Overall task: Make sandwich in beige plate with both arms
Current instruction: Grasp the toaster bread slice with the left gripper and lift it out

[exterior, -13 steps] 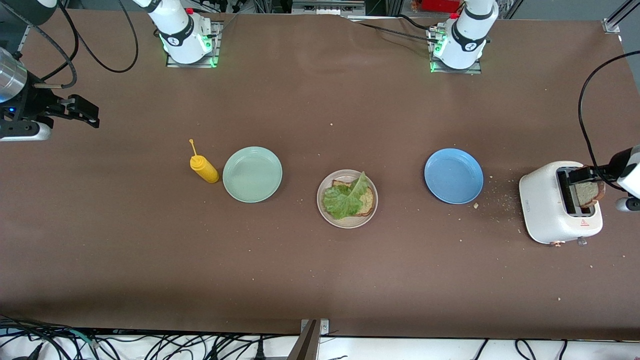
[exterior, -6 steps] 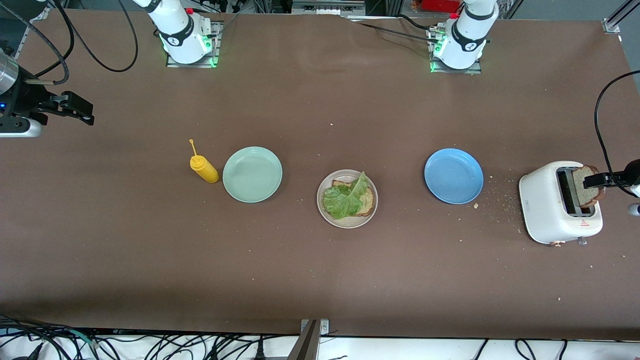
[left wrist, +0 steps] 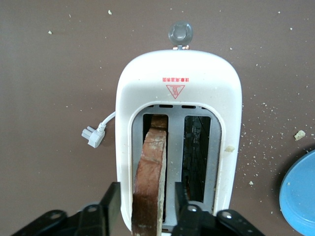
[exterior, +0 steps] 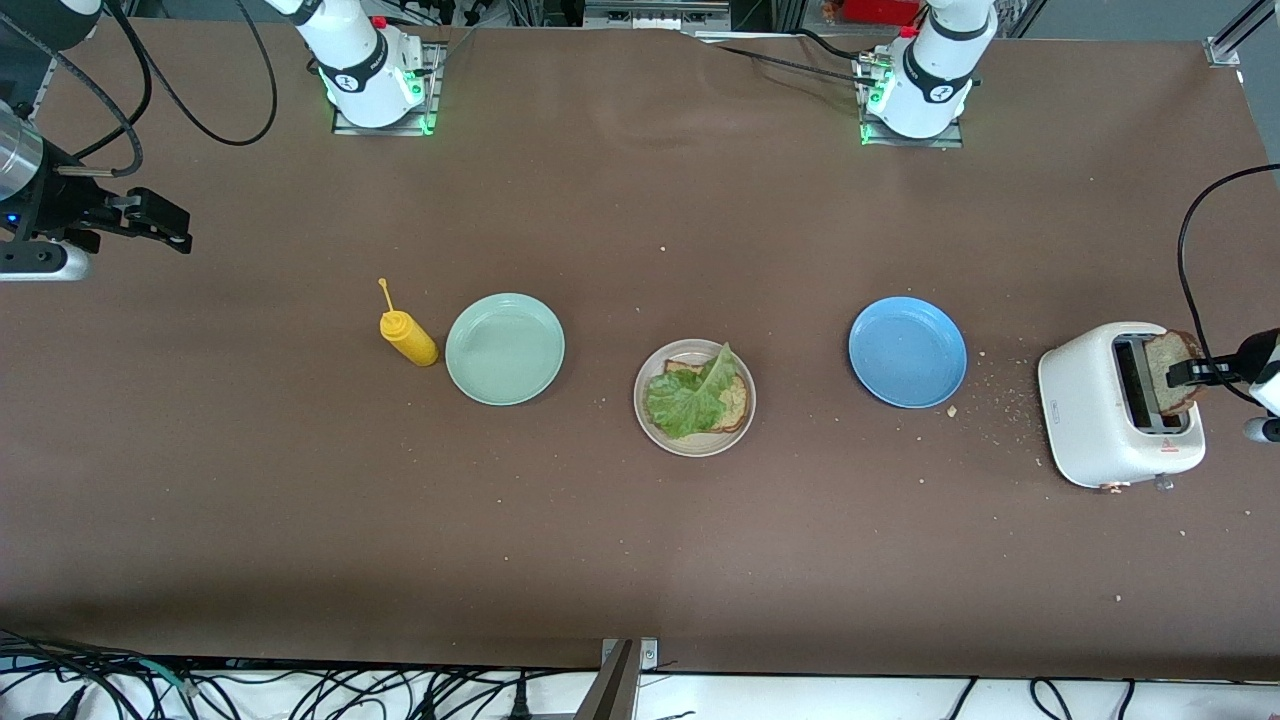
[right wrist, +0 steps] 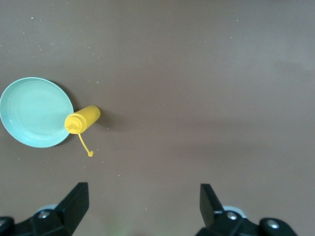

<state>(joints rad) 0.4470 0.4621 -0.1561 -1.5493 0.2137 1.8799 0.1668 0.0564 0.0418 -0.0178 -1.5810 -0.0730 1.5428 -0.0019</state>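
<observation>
A slice of brown bread (exterior: 1168, 372) stands on edge in one slot of the white toaster (exterior: 1095, 410) at the left arm's end of the table. My left gripper (exterior: 1182, 374) is over the toaster, one finger on each side of the bread (left wrist: 150, 162) with a narrow gap on each side, and the left gripper (left wrist: 147, 189) is about half open and closing. On the beige plate (exterior: 690, 446) at the table's middle lies a bread slice (exterior: 740, 408) under a green lettuce leaf (exterior: 688, 398). My right gripper (exterior: 178, 228) hangs open and holds nothing over bare table (right wrist: 142, 196) at the right arm's end.
A mint-green plate (exterior: 505, 348) and a yellow squeeze bottle (exterior: 408, 338) sit toward the right arm's end. A blue plate (exterior: 908, 352) lies between the beige plate and the toaster. Crumbs (exterior: 1000, 400) dot the table beside the toaster. The toaster's plug (left wrist: 92, 136) lies loose next to it.
The left gripper's fingers have narrowed around the slice in the toaster, and the hand has drawn slightly toward the table's end. The right gripper has stayed in place.
</observation>
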